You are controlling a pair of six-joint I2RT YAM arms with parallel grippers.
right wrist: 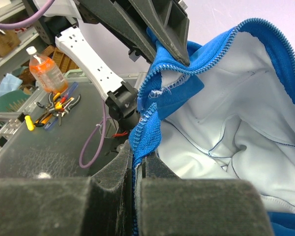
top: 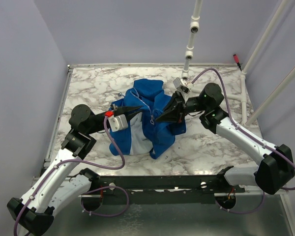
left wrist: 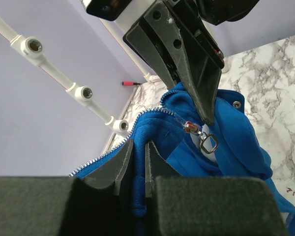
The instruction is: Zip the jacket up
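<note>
From above, the jacket (top: 148,120) sat bunched in the middle of the marble table (top: 206,147), a little nearer the far edge, with both arms reaching in from either side. The overhead view gave the layout, but the fingertips were lost in blue cloth. The left wrist camera filled that in. The left gripper (left wrist: 137,153) was nearly closed, its two pads pinching a thick blue fold of the front edge with only a narrow gap between them. Just beyond it the zipper teeth (left wrist: 137,125) ran up to the slider (left wrist: 191,128), with a red mark on it and a metal pull ring (left wrist: 208,143) hanging below. The tip of the other arm's finger came down right beside that slider, though whether it touched it I could not tell. Only this view showed the slider up close. The right wrist camera showed the other side of things. The right gripper (right wrist: 137,164) was clamped tight on a toothed blue edge that ran straight down between its pads, and the pale lining (right wrist: 236,128) lay spread open to the right. Past the table's near edge it also caught an orange bottle (right wrist: 44,73) and some hand tools (right wrist: 59,104) on a dark bench.
</note>
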